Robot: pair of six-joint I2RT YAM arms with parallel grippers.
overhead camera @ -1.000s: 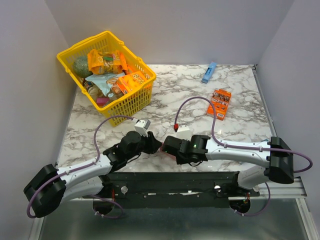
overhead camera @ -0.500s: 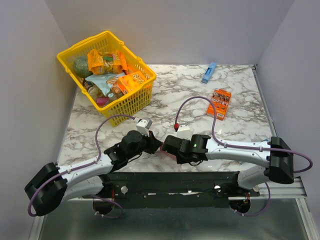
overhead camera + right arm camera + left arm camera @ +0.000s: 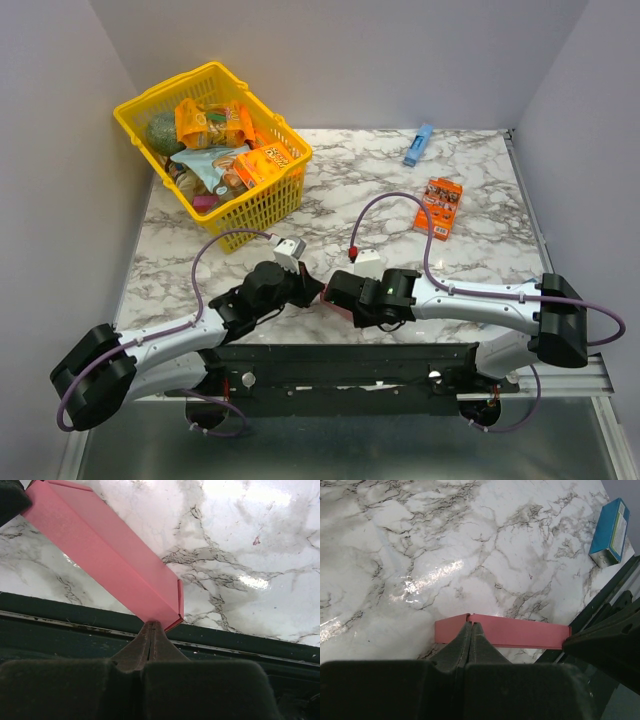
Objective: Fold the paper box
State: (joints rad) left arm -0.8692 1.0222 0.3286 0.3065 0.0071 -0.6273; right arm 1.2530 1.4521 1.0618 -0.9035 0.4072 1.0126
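The paper box is a plain pink card piece held between my two grippers near the table's front edge. In the top view only a sliver of it (image 3: 323,297) shows between the wrists. In the left wrist view it (image 3: 520,631) is a long pink strip; my left gripper (image 3: 471,625) is shut on its near edge. In the right wrist view it (image 3: 105,555) runs up to the left as a folded panel; my right gripper (image 3: 153,625) is shut on its lower corner.
A yellow basket (image 3: 272,196) full of snack packs stands at the back left. An orange printed snack box (image 3: 438,206) lies right of centre. A slim blue box (image 3: 418,145) lies at the back, and another shows in the left wrist view (image 3: 610,532). The dark front rail (image 3: 340,362) is just below the grippers.
The left arm has shifted very slightly; its gripper has closed on the pink box, and the right one stays shut in the same place.
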